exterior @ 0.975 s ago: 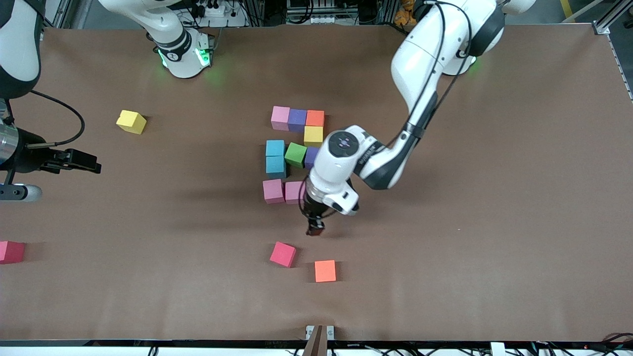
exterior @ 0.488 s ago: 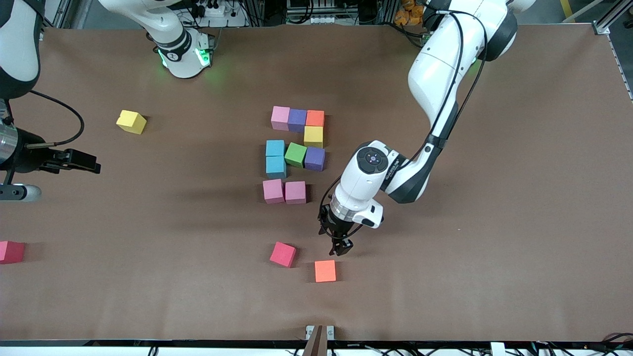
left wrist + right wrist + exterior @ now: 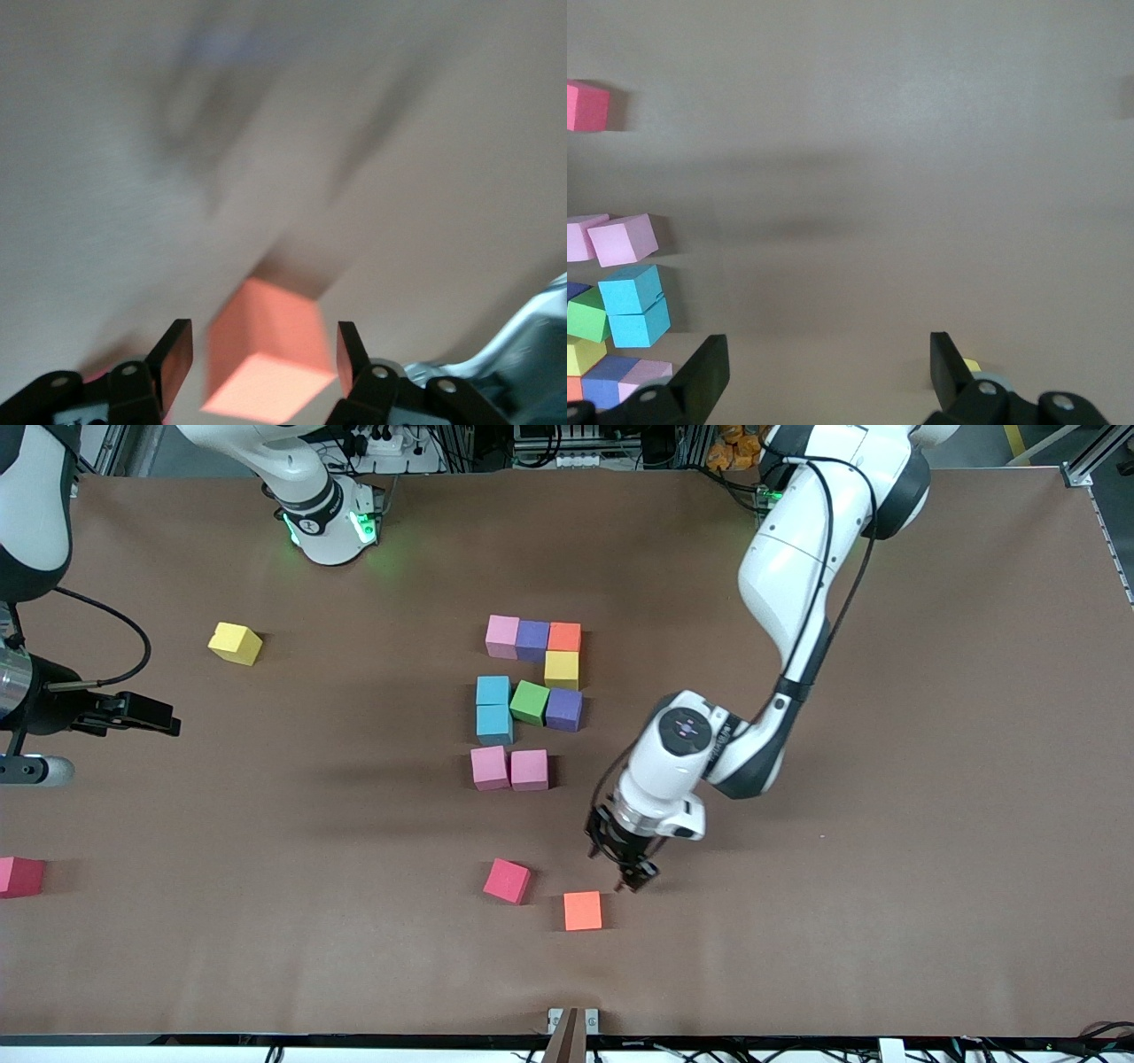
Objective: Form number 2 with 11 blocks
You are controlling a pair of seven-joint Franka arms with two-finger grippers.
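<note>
One orange block (image 3: 582, 911) lies just beside the left tool (image 3: 627, 875), open, empty.

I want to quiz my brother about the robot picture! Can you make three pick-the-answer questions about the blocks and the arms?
1. Which loose block is the left gripper over or next to?
A. the yellow block by the right arm
B. the orange block nearest the front camera
C. the green block

2. How many pink blocks sit side by side in the grouped blocks' nearest row?
A. two
B. four
C. none

3. How are the left gripper's fingers?
A. shut on a block
B. open, holding nothing
C. out of sight

Answers:
1 B: it hangs by the orange block, seen between its fingers.
2 A: two pink blocks touch.
3 B: both fingers stand apart, the block on the table.
</note>
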